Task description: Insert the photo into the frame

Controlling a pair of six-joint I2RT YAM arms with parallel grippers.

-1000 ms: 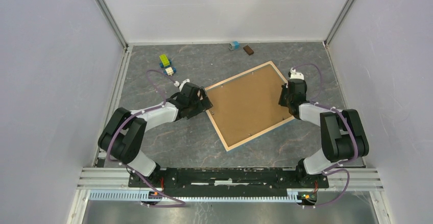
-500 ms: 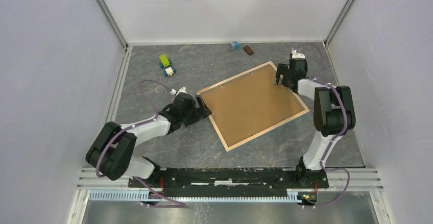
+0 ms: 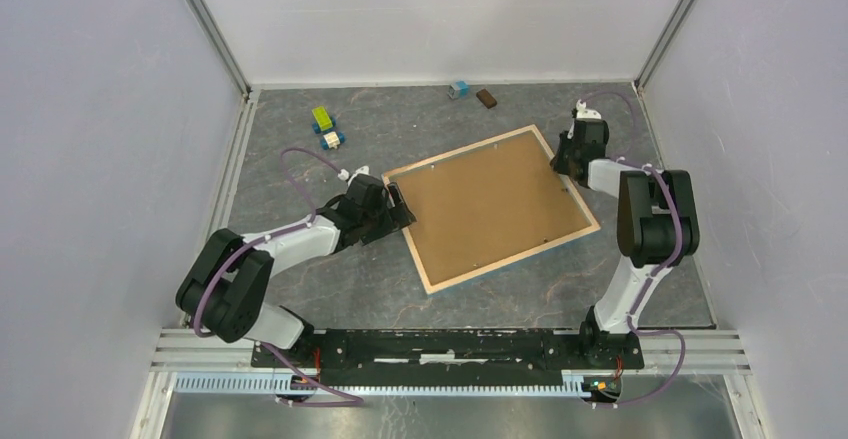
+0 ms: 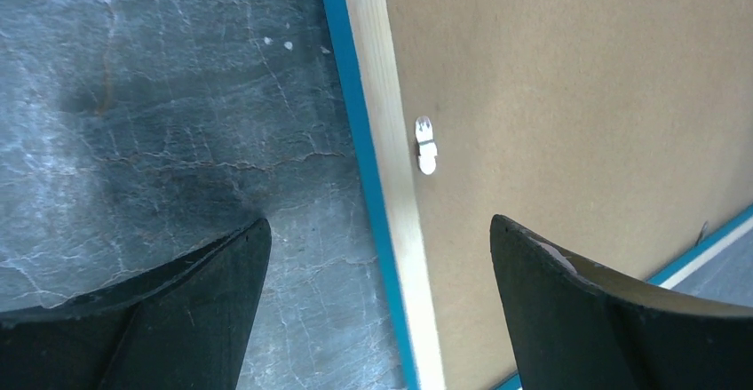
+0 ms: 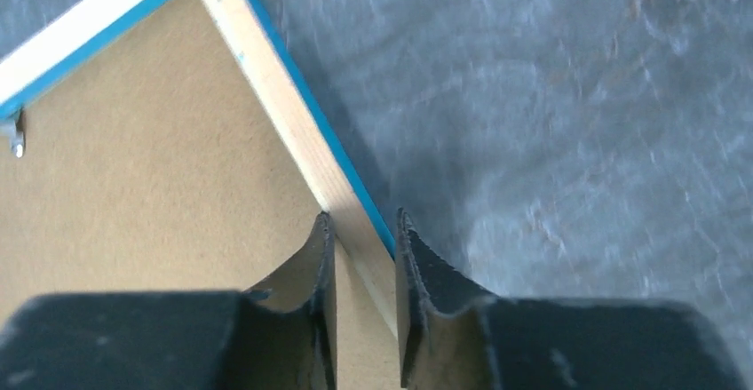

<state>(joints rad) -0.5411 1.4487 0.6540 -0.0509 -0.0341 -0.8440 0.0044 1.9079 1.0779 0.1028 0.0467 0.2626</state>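
Note:
The frame (image 3: 512, 258) lies back side up on the grey table, with light wood rails and a blue outer edge. A brown backing board (image 3: 490, 204) fills it. The photo is out of view. My left gripper (image 3: 400, 204) is open and straddles the frame's left rail (image 4: 391, 168), with one finger over the table and one over the board (image 4: 577, 97). The left gripper (image 4: 379, 221) holds nothing. My right gripper (image 3: 570, 154) is at the far right rail near the top corner. Its fingers are closed on that rail (image 5: 284, 115), shown in the right wrist view (image 5: 362, 221).
A small metal clip (image 4: 426, 146) sits on the board by the left rail. Two toy cars (image 3: 325, 127) stand at the back left. A blue block (image 3: 459, 89) and a brown block (image 3: 487, 97) lie by the back wall. Walls enclose the table.
The frame has slid and turned slightly, its near corner moving left. My right gripper went from the right edge to the far corner, then onto the rail. My left gripper barely moved.

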